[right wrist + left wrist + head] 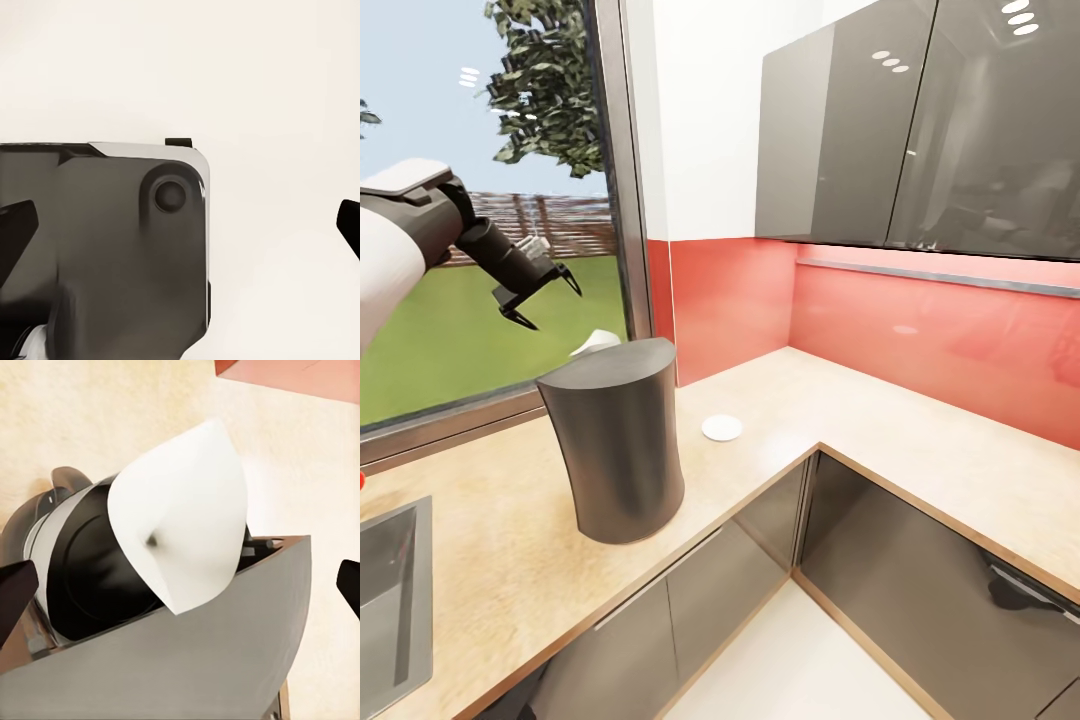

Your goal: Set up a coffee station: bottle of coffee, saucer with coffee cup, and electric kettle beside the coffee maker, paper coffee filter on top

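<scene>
The coffee maker, a tall dark grey drum, stands on the kitchen countertop by the window. The white paper coffee filter peeks over the far edge of its flat top. In the left wrist view the paper coffee filter hangs over the coffee maker's rim, and I cannot tell if it rests on it. A dark round body with a loop handle, apparently the coffee maker's own pot, sits just behind. My left gripper hovers open above, empty. The saucer lies to the coffee maker's right. My right gripper is open.
A steel sink is set into the counter at the left. Dark glossy wall cabinets hang over the red backsplash. The counter turns a corner at the right. The right wrist view faces a dark robot part over pale floor.
</scene>
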Robot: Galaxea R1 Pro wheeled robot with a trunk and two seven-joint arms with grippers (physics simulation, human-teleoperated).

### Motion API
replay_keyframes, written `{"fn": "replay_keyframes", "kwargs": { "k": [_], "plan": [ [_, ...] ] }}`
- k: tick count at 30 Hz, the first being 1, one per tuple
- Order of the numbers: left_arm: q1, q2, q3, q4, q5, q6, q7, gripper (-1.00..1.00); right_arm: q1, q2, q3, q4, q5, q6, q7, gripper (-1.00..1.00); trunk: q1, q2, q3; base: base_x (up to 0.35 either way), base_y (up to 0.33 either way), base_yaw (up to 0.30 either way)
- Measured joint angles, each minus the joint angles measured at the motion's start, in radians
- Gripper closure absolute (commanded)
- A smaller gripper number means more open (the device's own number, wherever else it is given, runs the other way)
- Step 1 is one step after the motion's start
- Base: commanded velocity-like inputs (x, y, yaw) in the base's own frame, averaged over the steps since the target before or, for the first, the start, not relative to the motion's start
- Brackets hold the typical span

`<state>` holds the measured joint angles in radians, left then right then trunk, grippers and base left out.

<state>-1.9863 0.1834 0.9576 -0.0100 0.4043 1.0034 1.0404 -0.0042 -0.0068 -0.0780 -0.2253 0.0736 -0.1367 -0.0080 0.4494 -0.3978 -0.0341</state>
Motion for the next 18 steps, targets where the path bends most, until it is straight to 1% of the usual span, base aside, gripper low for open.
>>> {"fn": "replay_keyframes", "kwargs": {
  "k": [4,12,15,18],
  "plan": [
    [-0.001,0.000,0.003,-0.001,0.000,0.000,0.000,-1.00,0.000,0.000,0.000,0.000,0.000,0.000,0.000,-1.00,0.000,0.000,0.000,-0.065,0.000,0.000],
    [-0.002,-0.001,0.001,-0.001,0.001,0.000,0.000,-1.00,0.000,0.000,0.000,-0.001,-0.001,0.000,0.000,-1.00,0.000,0.000,0.000,-0.249,0.000,0.000],
    [-0.002,-0.001,0.000,-0.001,0.000,0.000,0.000,-1.00,0.000,0.000,0.000,-0.001,0.000,0.000,0.000,-1.00,0.000,0.000,0.000,-0.075,0.000,0.007],
    [-0.002,-0.001,0.000,-0.001,0.001,0.000,0.000,-1.00,0.000,0.000,0.000,-0.001,0.000,0.000,0.000,-1.00,0.000,0.000,0.000,-0.022,0.000,0.129]
  ]
}}
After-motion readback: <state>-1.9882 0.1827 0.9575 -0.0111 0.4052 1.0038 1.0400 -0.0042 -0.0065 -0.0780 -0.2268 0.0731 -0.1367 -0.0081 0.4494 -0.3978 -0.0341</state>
